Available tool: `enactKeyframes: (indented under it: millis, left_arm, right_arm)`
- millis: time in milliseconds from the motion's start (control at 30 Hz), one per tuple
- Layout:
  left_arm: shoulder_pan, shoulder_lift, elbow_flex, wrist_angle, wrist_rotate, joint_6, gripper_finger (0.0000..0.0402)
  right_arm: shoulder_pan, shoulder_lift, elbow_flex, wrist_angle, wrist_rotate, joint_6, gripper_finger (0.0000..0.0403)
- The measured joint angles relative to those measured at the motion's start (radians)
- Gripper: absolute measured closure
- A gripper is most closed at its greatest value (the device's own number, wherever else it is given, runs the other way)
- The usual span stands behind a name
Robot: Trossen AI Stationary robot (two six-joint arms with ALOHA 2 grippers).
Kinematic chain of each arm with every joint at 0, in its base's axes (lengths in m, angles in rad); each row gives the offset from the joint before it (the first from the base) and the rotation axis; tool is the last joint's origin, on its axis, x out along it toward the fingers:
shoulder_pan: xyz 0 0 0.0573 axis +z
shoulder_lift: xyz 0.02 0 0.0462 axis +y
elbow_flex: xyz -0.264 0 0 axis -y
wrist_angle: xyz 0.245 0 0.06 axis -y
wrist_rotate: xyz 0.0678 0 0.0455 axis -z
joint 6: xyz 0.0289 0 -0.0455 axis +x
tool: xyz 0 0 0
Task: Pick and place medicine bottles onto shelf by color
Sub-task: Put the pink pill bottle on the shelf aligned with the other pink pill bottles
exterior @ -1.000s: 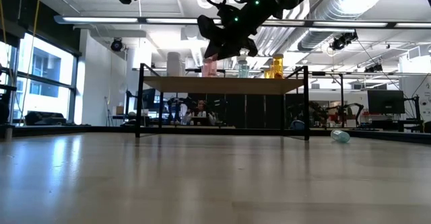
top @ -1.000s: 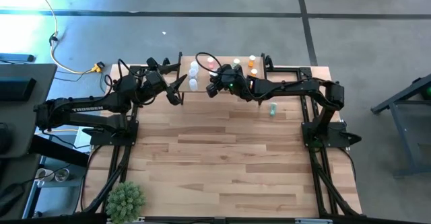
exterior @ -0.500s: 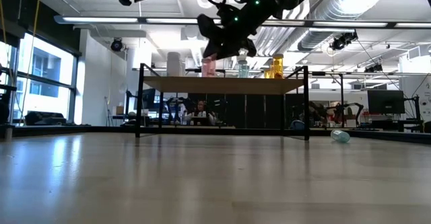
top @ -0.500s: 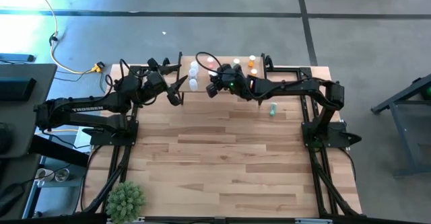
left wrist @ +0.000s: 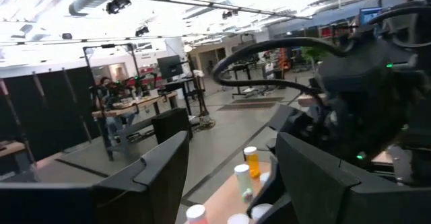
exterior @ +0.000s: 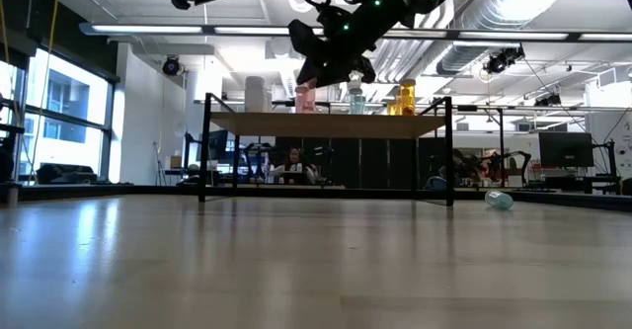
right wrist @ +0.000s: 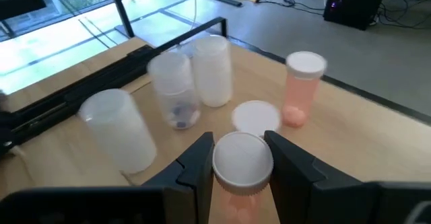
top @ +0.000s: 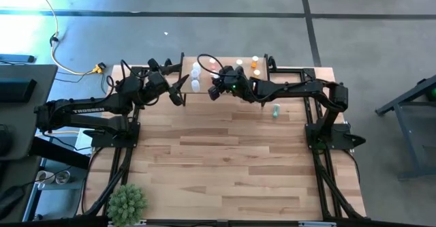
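The shelf [top: 204, 76] stands at the table's far edge, on thin black legs. On it stand white medicine bottles [right wrist: 174, 89], a pink one [right wrist: 303, 86], a green one [exterior: 355, 100] and orange ones [top: 256, 67]. My right gripper [right wrist: 242, 160] is over the shelf's middle, next to the pink ones, shut on a pink bottle [right wrist: 236, 207]. My left gripper [left wrist: 232, 143] hovers open by the shelf's left end [top: 178, 89], with nothing between its fingers. One green bottle [top: 276, 110] lies on its side on the table. My right gripper pinches the pink bottle between its two fingers, one on each side of its white cap [right wrist: 223, 165]. The fingers slant down from the table's right side. The bottle stays upright, cap up. Whether its base rests on the shelf I cannot tell.
A green spiky plant [top: 127, 201] sits at the near left corner. The table's wide near half [top: 225, 165] is bare wood. Black frame rails run along both sides of the table.
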Motion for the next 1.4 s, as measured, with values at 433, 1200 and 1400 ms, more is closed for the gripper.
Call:
enactKeyframes:
  millis: [433, 1200, 1400]
  left_arm:
    - [0.0, 0.0, 0.0, -0.01, -0.007, 0.0, 0.019]
    - [0.0, 0.0, 0.0, -0.013, -0.007, 0.027, 0.019]
    - [0.0, 0.0, 0.0, -0.013, -0.007, 0.026, 0.019]
  right_arm:
    - [0.046, 0.001, 0.0, 0.008, 0.001, -0.029, 0.0301]
    - [0.06, 0.047, 0.001, 0.057, 0.026, -0.096, 0.0301]
    - [0.055, 0.046, 0.001, 0.049, 0.026, -0.108, 0.0294]
